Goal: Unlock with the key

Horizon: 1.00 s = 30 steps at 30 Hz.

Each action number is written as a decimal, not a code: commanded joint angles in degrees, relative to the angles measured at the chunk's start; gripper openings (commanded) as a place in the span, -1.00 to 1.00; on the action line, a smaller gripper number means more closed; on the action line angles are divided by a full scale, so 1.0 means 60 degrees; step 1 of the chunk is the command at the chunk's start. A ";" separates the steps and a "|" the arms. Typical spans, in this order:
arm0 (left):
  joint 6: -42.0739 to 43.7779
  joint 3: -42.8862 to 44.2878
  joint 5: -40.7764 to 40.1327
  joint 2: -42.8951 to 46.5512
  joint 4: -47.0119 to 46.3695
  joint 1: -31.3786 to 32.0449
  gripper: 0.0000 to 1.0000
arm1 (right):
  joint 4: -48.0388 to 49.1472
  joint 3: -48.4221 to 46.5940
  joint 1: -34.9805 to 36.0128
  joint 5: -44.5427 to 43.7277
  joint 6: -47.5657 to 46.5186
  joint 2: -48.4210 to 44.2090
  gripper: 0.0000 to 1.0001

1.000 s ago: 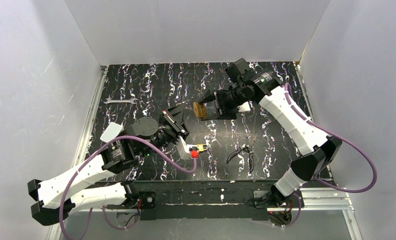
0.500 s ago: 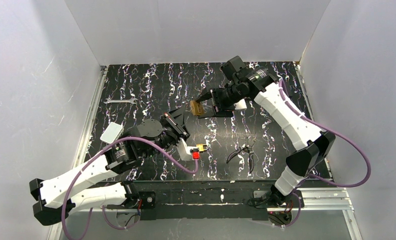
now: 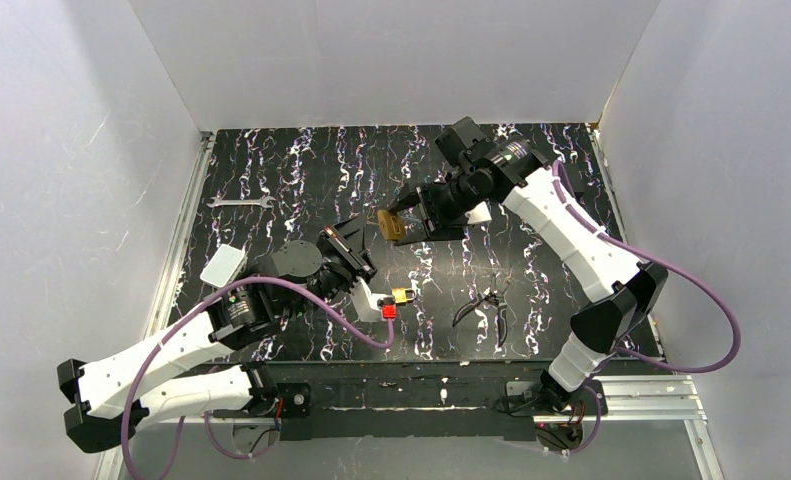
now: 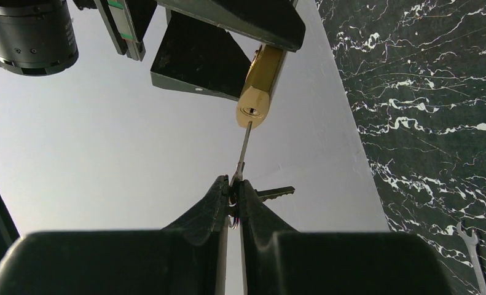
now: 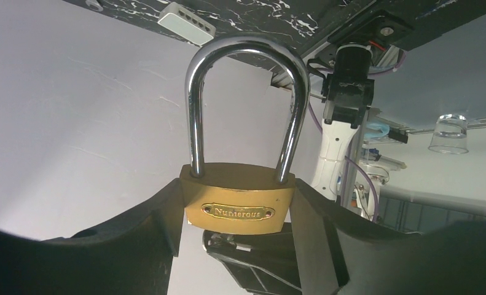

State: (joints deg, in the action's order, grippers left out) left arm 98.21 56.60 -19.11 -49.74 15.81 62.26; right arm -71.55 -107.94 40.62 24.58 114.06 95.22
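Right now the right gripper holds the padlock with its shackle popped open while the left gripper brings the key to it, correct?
No, the shackle is closed, both legs in the brass padlock; the right wrist view shows it. The rest is right.

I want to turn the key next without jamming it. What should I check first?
1. Grip on key by left gripper: ok, pinched shut.
2. Grip on padlock by right gripper: ok, clamped by its sides.
3. Aim of key at keyhole: not ok, tip is still short of it.
4. Seating: not ok, all of the key shows outside the padlock.
5. Ring's spare key away from keyhole: ok, it sticks out sideways.
6. Room around shackle: ok, nothing against it; both legs sit in the body.
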 commanded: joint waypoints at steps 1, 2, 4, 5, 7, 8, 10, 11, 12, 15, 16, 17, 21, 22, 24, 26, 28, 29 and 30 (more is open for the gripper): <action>0.0058 -0.0075 -0.0078 0.0123 -0.0119 -0.0005 -1.00 | -0.0024 -0.0613 0.0174 0.0168 0.0131 -0.0100 -0.97; 0.0065 -0.0073 -0.0060 0.0114 -0.0116 -0.0005 -1.00 | -0.0004 -0.0626 0.0175 0.0167 0.0155 -0.0096 -0.97; 0.0049 -0.0070 -0.0027 0.0092 -0.0141 -0.0005 -1.00 | 0.0016 -0.0628 0.0209 0.0155 0.0178 -0.0122 -0.97; 0.0059 -0.0050 -0.0003 0.0068 -0.0145 0.0004 -1.00 | 0.0034 -0.0628 0.0223 0.0152 0.0199 -0.0130 -0.97; 0.0049 -0.0030 0.0025 0.0036 -0.0145 -0.0005 -1.00 | 0.0063 -0.0614 0.0244 0.0152 0.0223 -0.0133 -0.97; 0.0052 -0.0033 0.0024 0.0038 -0.0145 -0.0005 -1.00 | 0.0073 -0.0613 0.0250 0.0152 0.0234 -0.0139 -0.97; 0.0066 -0.0063 0.0007 0.0039 -0.0145 -0.0002 -1.00 | 0.0169 -0.0567 0.0268 0.0152 0.0297 -0.0172 -0.97; 0.0066 -0.0072 -0.0013 0.0034 -0.0125 -0.0001 -1.00 | 0.0212 -0.0549 0.0275 0.0144 0.0344 -0.0202 -0.97; 0.0065 -0.0096 -0.0021 0.0041 -0.0117 -0.0001 -1.00 | 0.0232 -0.0530 0.0276 0.0138 0.0365 -0.0230 -0.97; 0.0073 -0.0102 -0.0021 0.0029 -0.0090 -0.0005 -1.00 | 0.0315 -0.0425 0.0274 0.0135 0.0431 -0.0301 -0.97; 0.0080 -0.0109 -0.0022 0.0020 -0.0087 0.0009 -1.00 | 0.0399 -0.0383 0.0274 0.0157 0.0473 -0.0322 -0.97; 0.0081 -0.0103 -0.0010 0.0005 -0.0087 0.0013 -1.00 | 0.0466 -0.0354 0.0275 0.0193 0.0513 -0.0344 -0.97; 0.0114 -0.0131 0.0010 -0.0024 -0.0068 0.0024 -1.00 | 0.0634 -0.0361 0.0275 0.0259 0.0602 -0.0321 -0.97; 0.0124 -0.0142 0.0007 -0.0019 -0.0044 0.0042 -1.00 | 0.0644 -0.0384 0.0276 0.0286 0.0604 -0.0316 -0.97; 0.0146 -0.0173 0.0001 0.0003 0.0002 0.0046 -1.00 | 0.0645 -0.0394 0.0276 0.0323 0.0590 -0.0305 -0.97; 0.0194 -0.0220 -0.0036 0.0061 0.0069 0.0039 -1.00 | 0.0638 -0.0381 0.0272 0.0362 0.0588 -0.0324 -0.97; 0.0243 -0.0235 -0.0069 0.0113 0.0184 0.0039 -1.00 | 0.0668 -0.0361 0.0268 0.0382 0.0590 -0.0347 -0.97; 0.0274 -0.0245 -0.0079 0.0141 0.0227 0.0039 -1.00 | 0.0659 -0.0351 0.0275 0.0406 0.0579 -0.0354 -0.97; 0.0293 -0.0259 -0.0081 0.0192 0.0258 0.0038 -1.00 | 0.0647 -0.0350 0.0268 0.0434 0.0555 -0.0351 -0.97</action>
State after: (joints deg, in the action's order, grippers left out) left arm 99.33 56.16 -19.51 -49.65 15.81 62.33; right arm -70.57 -108.27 41.87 24.12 115.63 95.22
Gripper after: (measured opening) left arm 0.057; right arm 0.654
